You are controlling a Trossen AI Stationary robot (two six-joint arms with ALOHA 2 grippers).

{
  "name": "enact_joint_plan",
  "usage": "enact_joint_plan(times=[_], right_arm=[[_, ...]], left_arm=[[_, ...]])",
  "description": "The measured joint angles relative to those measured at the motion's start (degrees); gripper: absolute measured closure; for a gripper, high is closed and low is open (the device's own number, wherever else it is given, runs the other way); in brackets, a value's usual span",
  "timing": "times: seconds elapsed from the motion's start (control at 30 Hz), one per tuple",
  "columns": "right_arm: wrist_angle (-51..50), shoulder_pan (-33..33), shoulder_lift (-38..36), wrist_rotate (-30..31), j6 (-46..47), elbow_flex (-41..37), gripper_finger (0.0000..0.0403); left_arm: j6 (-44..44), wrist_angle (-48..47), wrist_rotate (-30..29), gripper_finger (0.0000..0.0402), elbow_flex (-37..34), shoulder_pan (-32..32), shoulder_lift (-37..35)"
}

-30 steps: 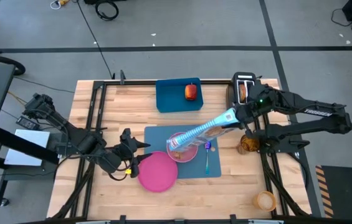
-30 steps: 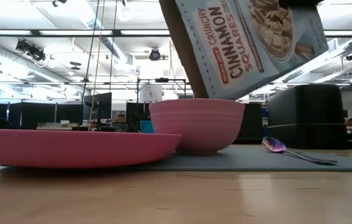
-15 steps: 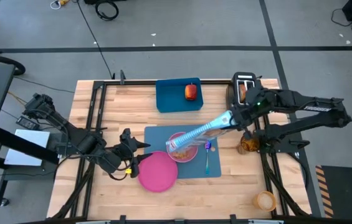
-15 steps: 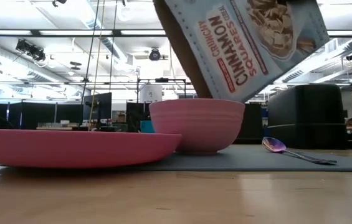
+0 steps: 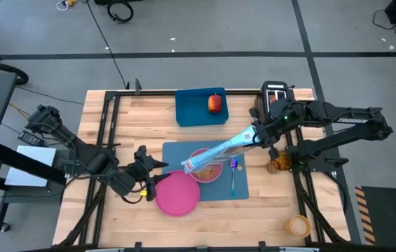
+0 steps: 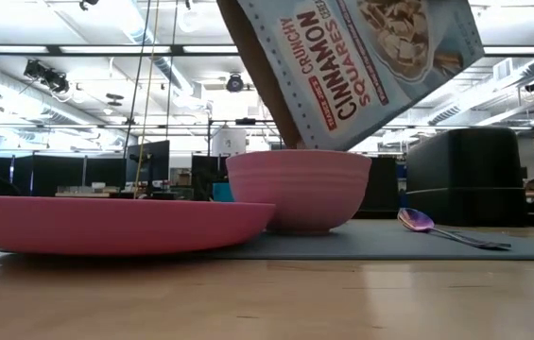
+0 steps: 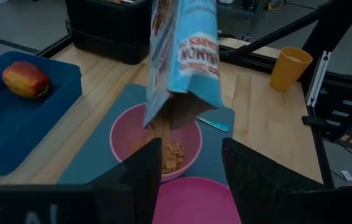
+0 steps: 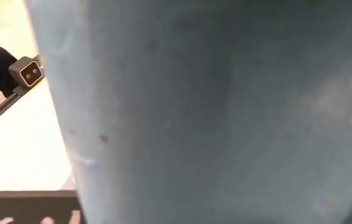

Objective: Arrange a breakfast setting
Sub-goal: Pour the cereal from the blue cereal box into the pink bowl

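My right gripper (image 5: 259,131) is shut on a light-blue cereal box (image 5: 219,150), tipped with its open end down over the pink bowl (image 5: 208,169). Cereal falls from the box (image 7: 182,56) into the bowl (image 7: 129,134). The bowl and a teal-handled spoon (image 5: 233,176) lie on the slate-blue mat (image 5: 176,155). The pink plate (image 5: 178,193) rests partly on the mat's near left corner. My left gripper (image 5: 154,175) is open and empty just left of the plate. The apple (image 5: 215,103) lies in the blue tray. My right gripper holds the cereal box by its closed end (image 5: 249,137), the raised end toward the table's right. The box fills the right wrist view (image 8: 213,112) and hides the fingers. The box hangs clear, slanting down to the left, its open end (image 7: 166,121) above the bowl.
A black toaster (image 5: 273,98) stands at the far right with a toast slice (image 5: 273,104) in it. A gold drinking glass stands right of the mat. An orange cup (image 5: 298,225) is at the near right corner. The blue tray (image 5: 196,112) sits at the far middle.
My right gripper has gone a little toward the table's left with the cereal box. The box's open end has moved leftward over the bowl, still tipped down.
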Motion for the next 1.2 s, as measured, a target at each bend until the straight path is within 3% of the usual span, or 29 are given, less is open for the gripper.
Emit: enact_joint_plan(times=[0.4, 0.7, 1.2], right_arm=[[-0.20, 2.19, 2.37, 3.07, 1.23, 1.50, 0.0276], [-6.31, 4.83, 2.73, 6.97, 4.02, 6.60, 0.0276], [-9.73, 9.76, 1.16, 10.54, 7.65, 6.54, 0.0276]], left_arm=[[0.00, 0.40, -0.17, 0.0226, 0.00, 0.11, 0.00], [0.03, 0.86, -0.18, 0.0226, 0.00, 0.02, 0.00], [0.88, 2.82, -0.20, 0.0226, 0.02, 0.02, 0.00]])
